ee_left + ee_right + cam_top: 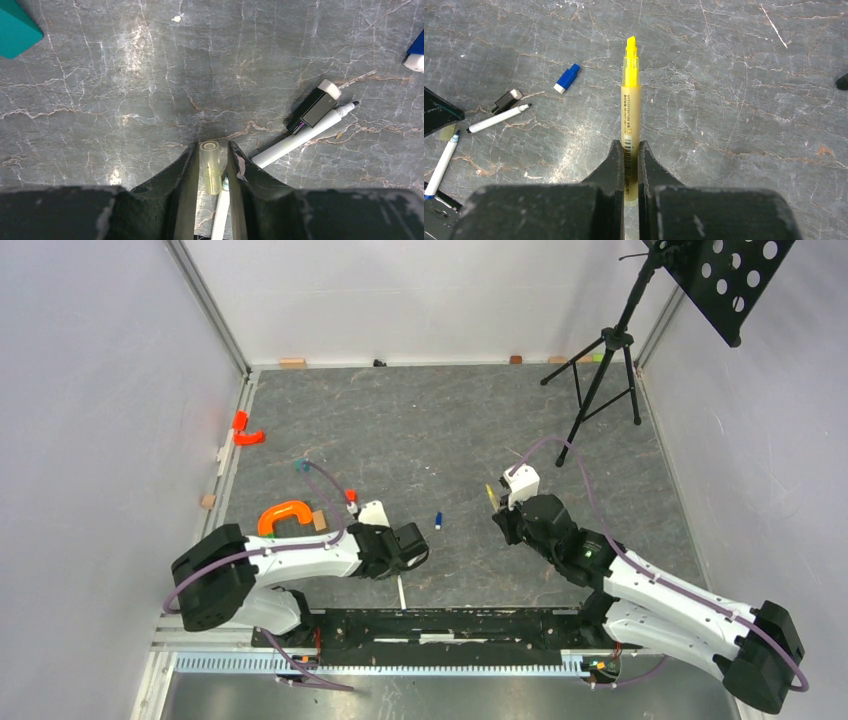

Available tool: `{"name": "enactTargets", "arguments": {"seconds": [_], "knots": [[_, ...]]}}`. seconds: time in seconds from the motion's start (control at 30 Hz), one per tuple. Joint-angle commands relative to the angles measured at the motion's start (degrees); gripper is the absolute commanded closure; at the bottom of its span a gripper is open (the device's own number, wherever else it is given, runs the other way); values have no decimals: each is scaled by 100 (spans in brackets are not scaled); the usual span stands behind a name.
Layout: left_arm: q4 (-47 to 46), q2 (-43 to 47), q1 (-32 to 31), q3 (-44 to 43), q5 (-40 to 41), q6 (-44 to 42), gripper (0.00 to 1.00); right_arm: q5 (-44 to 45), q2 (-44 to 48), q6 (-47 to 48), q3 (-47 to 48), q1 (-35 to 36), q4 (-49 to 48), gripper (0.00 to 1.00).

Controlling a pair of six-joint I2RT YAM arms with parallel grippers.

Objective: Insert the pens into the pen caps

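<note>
Pens, three: the yellow pen (631, 105) sits clamped in my right claw (630, 146), long axis straight out from the jaws, tip away from me; one white pen (499, 118) and a second white pen (441, 162) lie flat. Caps, three: blue cap (566, 78), black cap (507, 101), and a pale yellow cap (210, 172) between the narrowed jaws of my left claw (211, 149); whether they pinch it I cannot tell.

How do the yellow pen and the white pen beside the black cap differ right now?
The yellow pen is clamped in the right hand, pointing away from it; the white pen lies loose on the table. The yellow pen has a broad yellow tip; the white pen has a fine black tip. Both are uncapped.
</note>
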State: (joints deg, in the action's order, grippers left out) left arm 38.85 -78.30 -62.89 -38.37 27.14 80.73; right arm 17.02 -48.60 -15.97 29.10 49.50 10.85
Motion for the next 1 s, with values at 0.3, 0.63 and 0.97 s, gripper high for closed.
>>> {"name": "enactTargets", "arguments": {"seconds": [0.3,0.63,0.97], "knots": [[-193,-436,-95,-225,75,-102,98,-13,195,74,-45,-1,-144,100],[-503,793,-87,-19,674,-404,98,-218,160,28,22,0,-214,100],[-1313,1889,-54,181,1517,-806,98,-1293,80,-55,-16,4,-648,100]]}}
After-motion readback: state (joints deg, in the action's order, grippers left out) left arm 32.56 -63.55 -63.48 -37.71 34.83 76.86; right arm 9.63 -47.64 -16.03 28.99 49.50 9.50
